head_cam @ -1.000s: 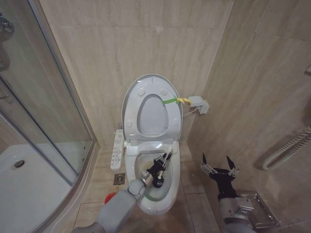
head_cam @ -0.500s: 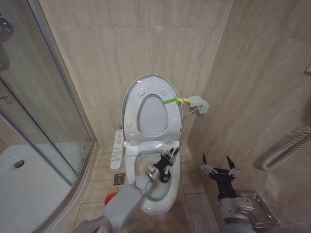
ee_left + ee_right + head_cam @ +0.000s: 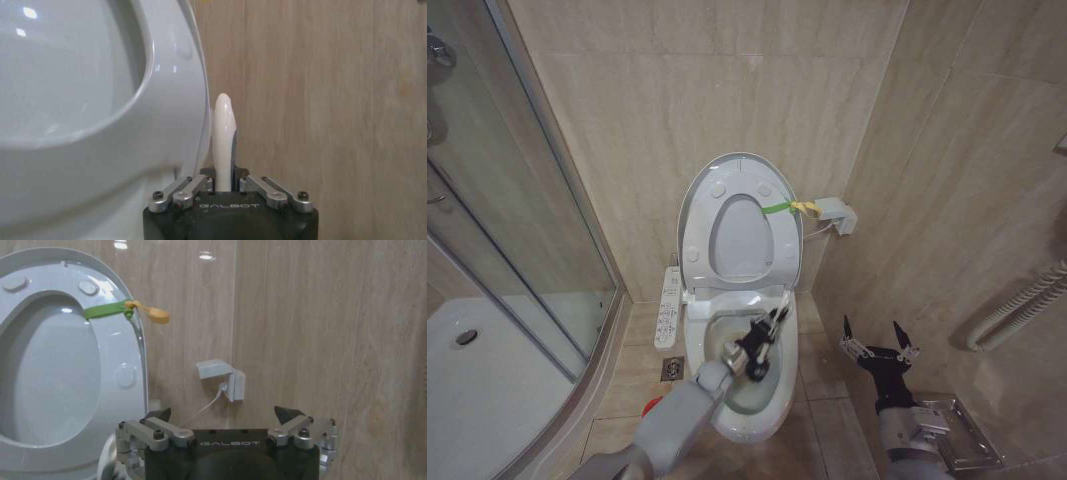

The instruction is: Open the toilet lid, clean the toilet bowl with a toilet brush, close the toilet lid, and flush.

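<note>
The left gripper [image 3: 763, 340], inside the toilet bowl [image 3: 779, 400], is clamped on the toilet brush [image 3: 774, 318], whose white handle slants up toward the raised toilet lid [image 3: 695, 200]. Right of the bowl rim, over bare floor, the right gripper [image 3: 879, 345] hangs spread wide.

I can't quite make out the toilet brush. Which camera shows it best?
The left wrist view: the toilet brush handle stands clamped in the left end effector. The head view shows it small over the toilet bowl.
</note>
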Controlling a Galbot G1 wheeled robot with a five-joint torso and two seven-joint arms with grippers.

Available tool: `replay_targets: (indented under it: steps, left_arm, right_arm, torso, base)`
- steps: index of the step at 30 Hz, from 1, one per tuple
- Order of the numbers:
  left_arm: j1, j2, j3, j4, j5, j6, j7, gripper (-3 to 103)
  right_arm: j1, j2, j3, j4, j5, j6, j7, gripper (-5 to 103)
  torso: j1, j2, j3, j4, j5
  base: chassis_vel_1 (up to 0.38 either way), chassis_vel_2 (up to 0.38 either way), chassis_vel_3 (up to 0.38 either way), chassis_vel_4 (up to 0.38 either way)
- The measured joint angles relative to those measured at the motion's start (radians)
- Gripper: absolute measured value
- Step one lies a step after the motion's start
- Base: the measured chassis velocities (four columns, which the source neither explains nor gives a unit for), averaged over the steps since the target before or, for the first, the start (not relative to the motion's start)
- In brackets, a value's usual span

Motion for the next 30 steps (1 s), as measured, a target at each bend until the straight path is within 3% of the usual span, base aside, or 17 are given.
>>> replay_targets:
  steps: [8, 21, 30]
  left_arm:
    - [0.003, -0.018, 0.019, 0.018, -0.018, 0.003, 0.003, 17]
    - [0.037, 0.023, 0.02, 0.051, -0.004, 0.015, 0.024, 17]
    - [0.011, -0.036, 0.008, 0.007, 0.009, 0.005, 0.009, 17]
  right_arm:
    - [0.0, 0.0, 0.0, 0.0, 0.0, 0.0, 0.0, 100]
    - [0.0, 0.0, 0.0, 0.0, 0.0, 0.0, 0.0, 100]
    - [0.0, 0.0, 0.0, 0.0, 0.0, 0.0, 0.0, 100]
  torso:
    - [0.0, 0.0, 0.0, 0.0005, 0.0001]
    - [0.0, 0.0, 0.0, 0.0006, 0.0]
    - [0.0, 0.0, 0.0, 0.0001, 0.0001]
  base:
    - [0.0, 0.0, 0.0, 0.0]
    - [0.0, 0.0, 0.0, 0.0]
    - [0.0, 0.0, 0.0, 0.0]
